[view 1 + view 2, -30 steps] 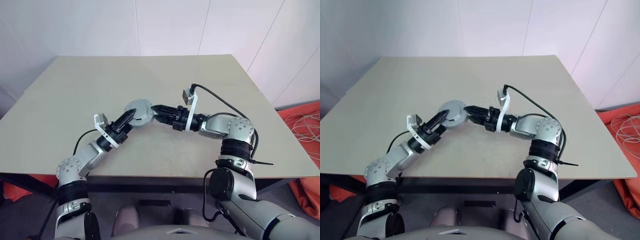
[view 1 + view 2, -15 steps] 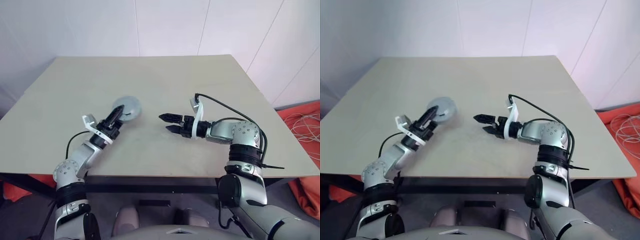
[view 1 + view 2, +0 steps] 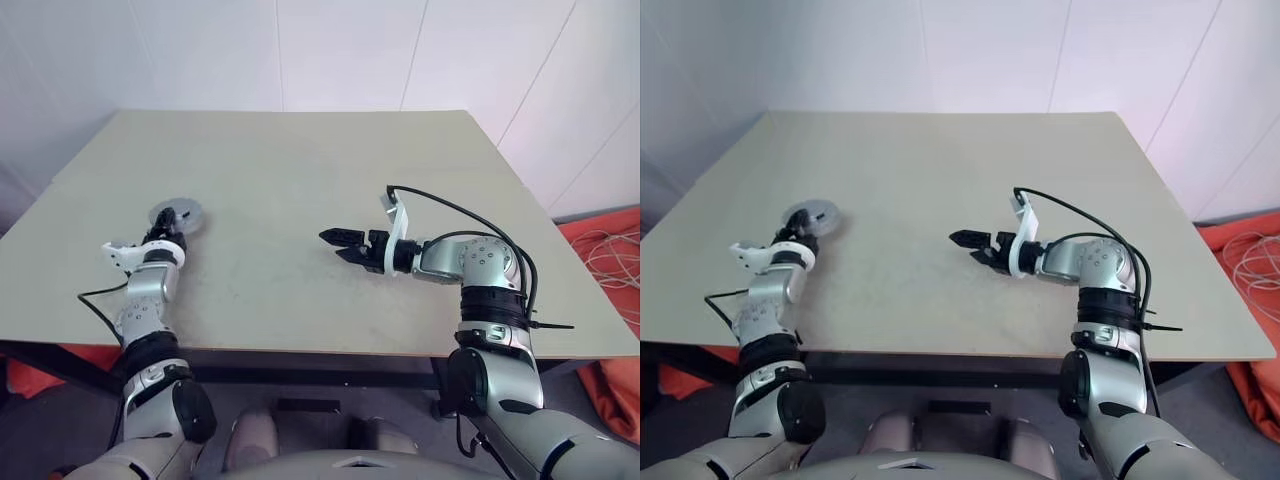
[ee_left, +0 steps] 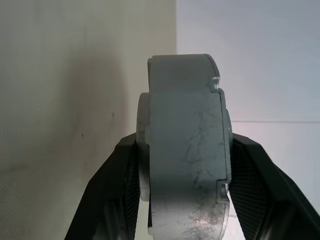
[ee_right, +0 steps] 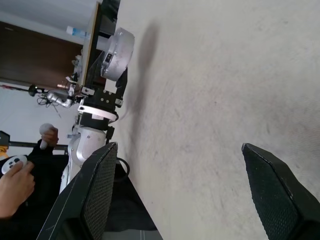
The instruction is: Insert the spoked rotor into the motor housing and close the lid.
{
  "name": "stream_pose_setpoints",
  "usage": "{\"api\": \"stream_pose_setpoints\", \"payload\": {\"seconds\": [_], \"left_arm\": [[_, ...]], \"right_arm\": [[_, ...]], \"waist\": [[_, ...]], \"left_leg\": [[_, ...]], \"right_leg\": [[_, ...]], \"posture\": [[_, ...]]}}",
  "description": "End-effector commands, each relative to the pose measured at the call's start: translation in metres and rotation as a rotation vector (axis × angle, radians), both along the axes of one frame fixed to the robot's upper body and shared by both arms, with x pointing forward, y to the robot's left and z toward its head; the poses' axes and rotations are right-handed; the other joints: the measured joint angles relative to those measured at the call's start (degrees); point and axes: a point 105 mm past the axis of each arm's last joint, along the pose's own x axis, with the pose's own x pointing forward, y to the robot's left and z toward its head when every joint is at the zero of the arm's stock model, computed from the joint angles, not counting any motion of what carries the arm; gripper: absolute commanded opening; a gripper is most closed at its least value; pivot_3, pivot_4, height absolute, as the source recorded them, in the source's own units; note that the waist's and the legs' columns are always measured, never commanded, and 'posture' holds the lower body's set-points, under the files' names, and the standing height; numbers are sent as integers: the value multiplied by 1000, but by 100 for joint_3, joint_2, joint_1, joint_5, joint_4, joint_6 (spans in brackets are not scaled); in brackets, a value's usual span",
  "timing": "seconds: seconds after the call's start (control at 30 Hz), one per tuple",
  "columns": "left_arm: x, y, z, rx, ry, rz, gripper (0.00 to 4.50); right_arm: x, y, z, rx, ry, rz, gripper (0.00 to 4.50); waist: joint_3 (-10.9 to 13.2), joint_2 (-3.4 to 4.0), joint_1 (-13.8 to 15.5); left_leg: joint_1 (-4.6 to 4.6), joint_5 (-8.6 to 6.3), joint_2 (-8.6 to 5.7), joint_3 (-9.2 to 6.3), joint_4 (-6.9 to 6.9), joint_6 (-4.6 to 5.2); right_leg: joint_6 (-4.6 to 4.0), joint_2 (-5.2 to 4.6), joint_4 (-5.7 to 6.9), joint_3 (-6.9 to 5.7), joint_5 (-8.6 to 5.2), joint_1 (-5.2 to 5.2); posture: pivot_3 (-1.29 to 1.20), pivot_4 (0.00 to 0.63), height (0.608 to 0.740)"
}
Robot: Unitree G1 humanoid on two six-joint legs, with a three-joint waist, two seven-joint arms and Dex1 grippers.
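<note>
My left gripper point(image 3: 168, 228) is shut on a thick round grey motor housing point(image 3: 178, 215) near the table's left side, low over the tabletop. The face turned up is a grey disc with a pale centre, the lid point(image 3: 812, 214). In the left wrist view the housing point(image 4: 182, 125) stands edge-on, clamped between both black fingers point(image 4: 112, 200). The spoked rotor is hidden. My right gripper point(image 3: 333, 243) hovers open over the table's middle with nothing between its fingers point(image 5: 95, 190), pointing toward the housing point(image 5: 117, 47).
The beige table point(image 3: 300, 160) has its front edge close to me. A person's hand point(image 5: 15, 175) with a controller shows beyond the table's left edge. Orange material and white cables point(image 3: 610, 250) lie on the floor at the right.
Both grippers held the housing at the table's middle. The right gripper let go, opened and drew back right. The left arm carried the housing left and levelled out.
</note>
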Motion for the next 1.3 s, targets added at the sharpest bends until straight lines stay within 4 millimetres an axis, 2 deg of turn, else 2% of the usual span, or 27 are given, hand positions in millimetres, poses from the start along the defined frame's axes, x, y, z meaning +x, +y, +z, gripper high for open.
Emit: {"api": "stream_pose_setpoints", "payload": {"seconds": [0.03, 0.27, 0.47, 0.7, 0.93, 1.13, 1.2, 1.3], "left_arm": [[11, -2, 18, -4, -39, 14, 2060], [14, -5, 5, -50, 88, 16, 2060], [10, -4, 3, -62, 115, 27, 2060], [6, -15, 7, -86, 114, -7, 4420], [-17, -22, -1, -132, 195, 14, 4483], [-37, -53, -10, -146, 312, -74, 4483], [-44, -60, -13, -69, 358, -105, 4483], [-47, -74, -6, 285, 382, -244, 4483]], "right_arm": [[4, 3, 20, 23, -78, 5, 4500], [3, 2, 20, 22, -79, 2, 4500], [4, 2, 20, 18, -79, 3, 4500], [3, 2, 18, 4, -77, 3, 4500], [2, 1, 16, -4, -77, 4, 4500], [1, 1, 13, -19, -76, 8, 4500], [2, -1, 13, -35, -87, 2, 4500], [6, -7, 11, -85, -134, -19, 4500]], "waist": [[1, -1, 5], [3, -6, 4], [3, -7, -4], [2, -7, -2], [2, -8, -20], [0, -8, -14], [-2, -10, -15], [-4, -11, -13]], "left_leg": [[0, 0, 0, 0, 0, 0], [0, 0, 1, 0, 4, -1], [-1, 0, 1, 1, 8, -1], [-3, 0, 0, 1, 12, -1], [-3, 0, 0, 2, 14, -1], [-1, 0, -2, 2, 18, 0], [-1, 0, -3, 2, 22, 0], [-1, 0, -6, 2, 24, 0]], "right_leg": [[-1, 0, 0, 0, 0, 0], [-1, 0, 12, 1, -1, 1], [-1, 0, 16, 2, -1, 4], [-2, -1, 20, 3, -1, 4], [-2, -2, 23, 4, -1, 5], [-2, -2, 23, 5, -2, 9], [0, -2, 22, 5, -3, 12], [14, -2, 11, 4, -8, 18]], "posture": [[0, 0, 740], [0, 0, 740], [0, 0, 740], [0, 0, 740], [0, 0, 740], [0, 0, 740], [0, 0, 740], [0, 0, 740]]}}
